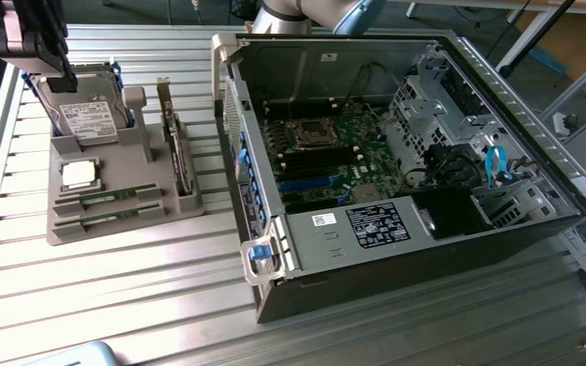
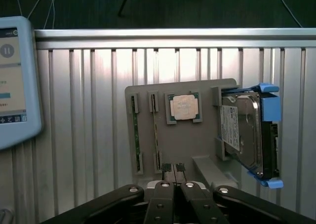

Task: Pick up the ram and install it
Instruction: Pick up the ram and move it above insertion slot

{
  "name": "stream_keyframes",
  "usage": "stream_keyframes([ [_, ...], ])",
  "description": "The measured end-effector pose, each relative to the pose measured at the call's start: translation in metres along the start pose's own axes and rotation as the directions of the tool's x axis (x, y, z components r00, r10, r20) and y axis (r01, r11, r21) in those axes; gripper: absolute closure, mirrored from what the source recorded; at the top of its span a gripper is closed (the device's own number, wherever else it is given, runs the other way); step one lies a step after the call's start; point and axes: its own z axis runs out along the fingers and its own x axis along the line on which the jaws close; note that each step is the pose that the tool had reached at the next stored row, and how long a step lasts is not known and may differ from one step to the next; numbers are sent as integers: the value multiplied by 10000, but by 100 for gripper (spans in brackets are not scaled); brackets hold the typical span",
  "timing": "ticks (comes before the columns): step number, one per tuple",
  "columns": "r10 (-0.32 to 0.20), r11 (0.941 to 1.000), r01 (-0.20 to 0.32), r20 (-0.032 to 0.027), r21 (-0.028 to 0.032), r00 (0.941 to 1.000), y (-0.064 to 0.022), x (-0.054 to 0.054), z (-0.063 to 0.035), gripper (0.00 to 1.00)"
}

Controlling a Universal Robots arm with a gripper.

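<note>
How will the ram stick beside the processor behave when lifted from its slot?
Likely stiff and light: the ram stick is a thin, narrow board. It sits on edge in a slot of the gray holder, so it may tip flat if released. The bare board looks fragile; grip it gently.

The worktop (image 1: 120, 297) is a ribbed, silver metal surface with parallel slats. Three items rest directly on it. A grey parts holder (image 1: 176, 207) sits toward the exterior view's left. An open computer case (image 1: 395, 276) lies on its side just beside the holder, toward the exterior view's right. A light-blue screen device (image 1: 69, 355) lies at the near left edge.
</note>
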Motion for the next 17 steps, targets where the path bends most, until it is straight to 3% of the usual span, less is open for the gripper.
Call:
stream_keyframes([
  [8, -390, 9992, 390, 0, 3, 9992, -5, 0, 0, 89],
  [17, -415, 9991, 415, 3, 4, 9991, -5, 0, 32, 89],
])
